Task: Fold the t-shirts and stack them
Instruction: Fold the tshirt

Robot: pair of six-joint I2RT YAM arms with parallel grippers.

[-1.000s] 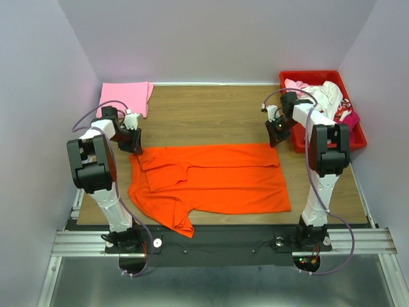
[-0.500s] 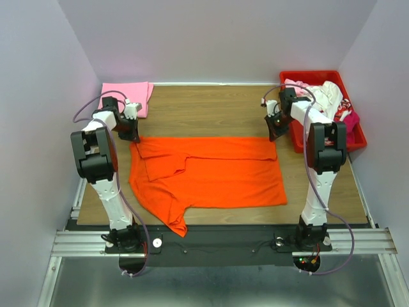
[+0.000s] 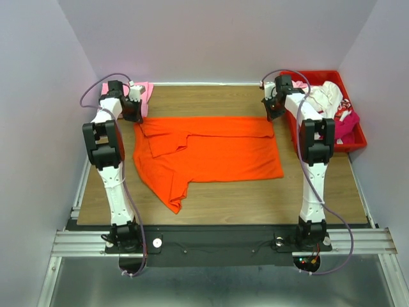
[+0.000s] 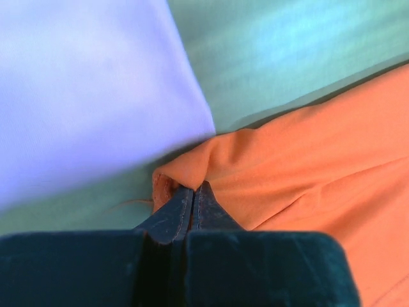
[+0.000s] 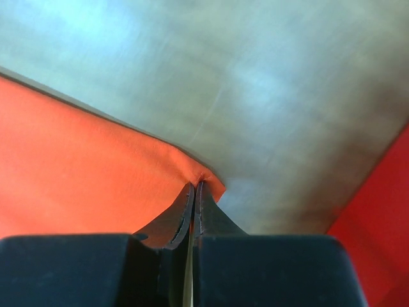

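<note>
A bright orange t-shirt [image 3: 208, 153] lies spread on the wooden table, partly folded lengthwise, one sleeve hanging toward the front left. My left gripper [image 3: 136, 118] is shut on its far left corner; the left wrist view shows the orange cloth [image 4: 287, 160] pinched between the fingertips. My right gripper [image 3: 273, 116] is shut on its far right corner, and the cloth [image 5: 83, 160] shows pinched in the right wrist view. A folded light pink t-shirt [image 3: 146, 94] lies at the far left corner, partly hidden by the left arm; in the left wrist view [image 4: 83, 89] it looks pale.
A red plastic crate [image 3: 355, 137] stands at the far right and holds several white, pink and magenta shirts [image 3: 332, 102]. Its red wall [image 5: 383, 243] is close to the right gripper. Walls enclose the table at the back and sides.
Both grippers have moved away from me toward the back wall, dragging the orange t-shirt's far edge with them. The whole shirt has slid farther back on the table.
</note>
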